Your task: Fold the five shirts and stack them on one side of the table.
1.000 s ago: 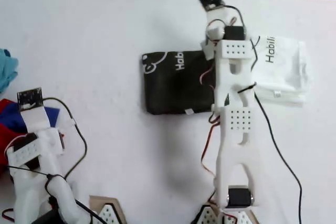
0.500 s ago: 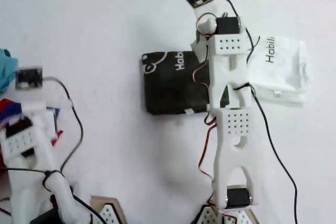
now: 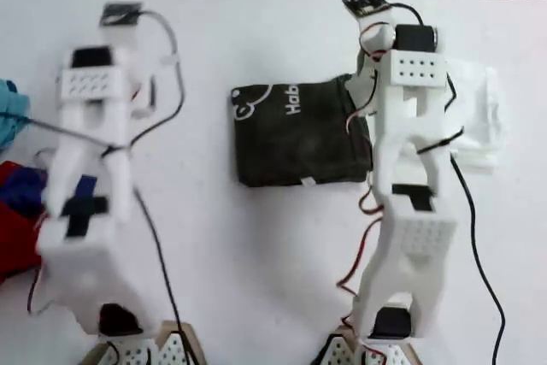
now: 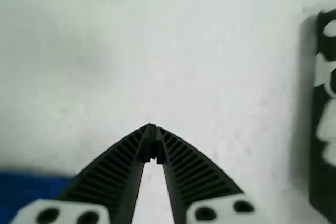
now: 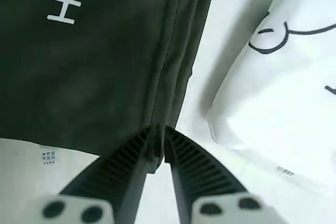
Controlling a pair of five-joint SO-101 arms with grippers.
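Left arm [image 3: 85, 126] has swung up off the near-left corner and now stretches far out over bare table [image 3: 222, 254], w/ its wrist well up the left side. Right arm [image 3: 410, 108] has shifted a touch to the right and sits across the gap between the two folded shirts.

Black shirt [image 3: 291, 134] lies mid-table as a soft folded rectangle w/ white print and a small white label [image 3: 306, 182] at its near edge. White shirt [image 3: 483, 100] is folded just beside it on the right, partly under the arm. At the far left edge there's a crumpled red and blue cloth [image 3: 13, 237] and a bit of teal cloth [image 3: 8, 117] above it.

Left wrist cam: left gripper [image 4: 151, 142] has its ribbed black fingers pressed tip to tip, nothing between, over plain white tabletop, w/ the black shirt at the frame's edge.

Right wrist cam gives what the overhead hides: right gripper [image 5: 156, 142] is closed over the black shirt's layered folded edge, dark fabric lying flat beneath the jaws. The white shirt sits close alongside, a drawn face printed on it.
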